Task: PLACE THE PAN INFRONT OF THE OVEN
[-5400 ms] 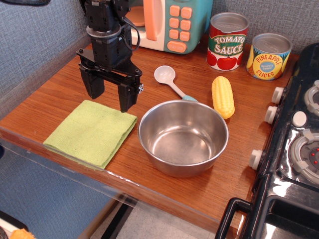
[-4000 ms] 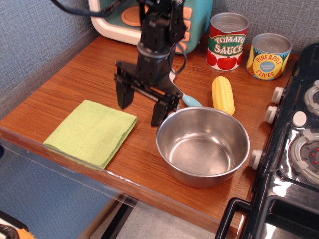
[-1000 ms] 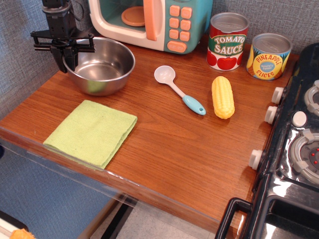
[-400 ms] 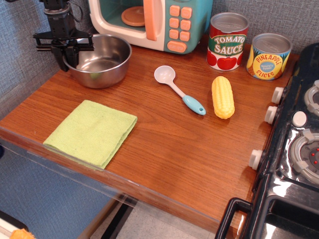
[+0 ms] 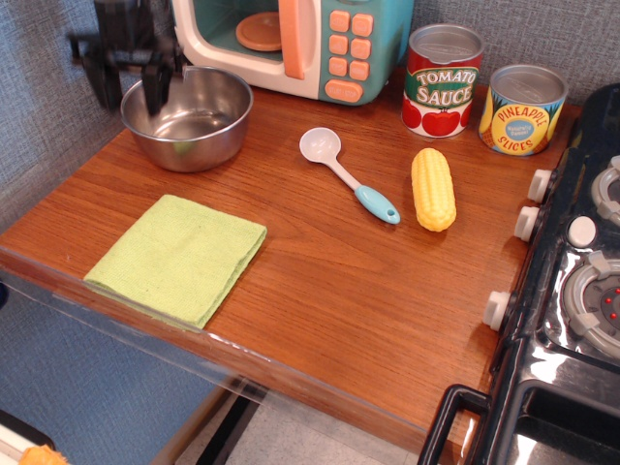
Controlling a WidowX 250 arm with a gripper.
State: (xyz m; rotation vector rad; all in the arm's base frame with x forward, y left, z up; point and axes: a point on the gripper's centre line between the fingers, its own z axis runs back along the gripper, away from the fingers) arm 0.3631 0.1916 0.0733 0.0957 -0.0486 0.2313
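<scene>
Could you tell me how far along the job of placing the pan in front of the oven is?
Nearly done. The pan sits on the wooden counter just in front of the oven, toward its left side. The gripper, blurred, is open over the pan's left rim and seems no longer to grip it. What looks left is only pulling the arm clear.

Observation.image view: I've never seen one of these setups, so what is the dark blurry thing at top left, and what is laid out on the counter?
That dark shape is the robot arm's gripper, blurred; its fingers look spread, straddling the left rim of the pan and holding nothing. One camera looks down from the front. The pan stands on the wooden counter before the toy oven. Also there: a green cloth, a spoon, a toy corn cob, two cans, and a stove at right.
</scene>
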